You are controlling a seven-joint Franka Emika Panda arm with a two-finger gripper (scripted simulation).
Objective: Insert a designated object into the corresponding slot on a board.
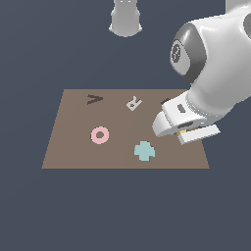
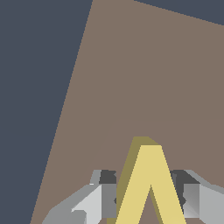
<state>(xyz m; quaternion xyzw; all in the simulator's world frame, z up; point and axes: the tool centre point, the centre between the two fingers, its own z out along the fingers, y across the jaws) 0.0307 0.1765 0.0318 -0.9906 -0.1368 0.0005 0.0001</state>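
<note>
The yellow V-shaped designated object (image 2: 148, 183) stands between my two fingers, which press against its two legs. My gripper (image 2: 142, 176) is shut on it, just over the brown board (image 2: 131, 78). In the exterior view the gripper (image 1: 182, 131) hangs low over the board's (image 1: 73, 147) right part, and only a sliver of the yellow object (image 1: 180, 132) shows under the hand. The dark V-shaped slot (image 1: 94, 99) lies near the board's far left corner, well away from the gripper.
A white R block (image 1: 133, 103) sits at the board's far middle, a pink ring (image 1: 99, 135) at its left and a teal cross (image 1: 144, 150) just left of the gripper. Another dark recess (image 1: 165, 101) peeks out behind the arm. The robot base (image 1: 126, 19) stands beyond the board.
</note>
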